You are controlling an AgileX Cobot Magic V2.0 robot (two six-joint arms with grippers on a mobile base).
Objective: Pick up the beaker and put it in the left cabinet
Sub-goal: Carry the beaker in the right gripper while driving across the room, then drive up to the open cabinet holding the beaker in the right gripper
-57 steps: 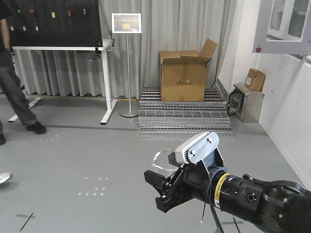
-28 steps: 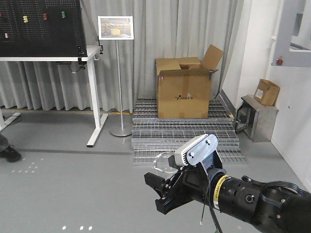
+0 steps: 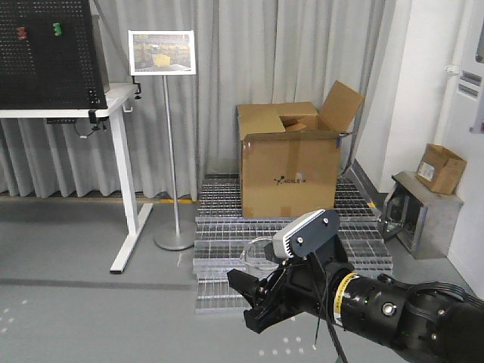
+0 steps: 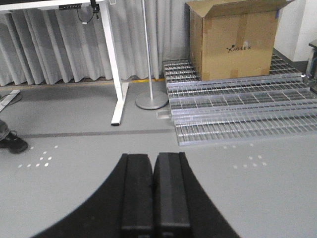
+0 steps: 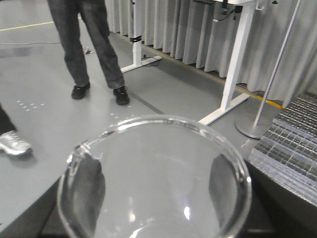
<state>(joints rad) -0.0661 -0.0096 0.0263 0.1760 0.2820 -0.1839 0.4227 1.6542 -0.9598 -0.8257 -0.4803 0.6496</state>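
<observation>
Far to the left of the cardboard box (image 3: 290, 168) stands a white table (image 3: 125, 181) with a black pegboard (image 3: 45, 60) on it. Nearer the box, still on its left, is a sign on a thin pole (image 3: 162, 53). The box sits with its flaps open on grey metal grates (image 3: 219, 249). To the right of the box is a grey metal case (image 3: 412, 215) with a small carton (image 3: 441, 168) on top.

The left claw (image 4: 154, 196), seen from its own wrist, hangs over the bare floor in front of the box and somewhat to its left. Its two black fingers (image 4: 136, 193) are pressed together with nothing between them.

The right claw (image 3: 253, 297) shows in the front view below the box and nearer the camera, clamped on the beaker (image 3: 257, 253). From the right wrist the clear glass rim fills the frame, with a dark finger (image 5: 89, 186) against each side of the wall.
</observation>
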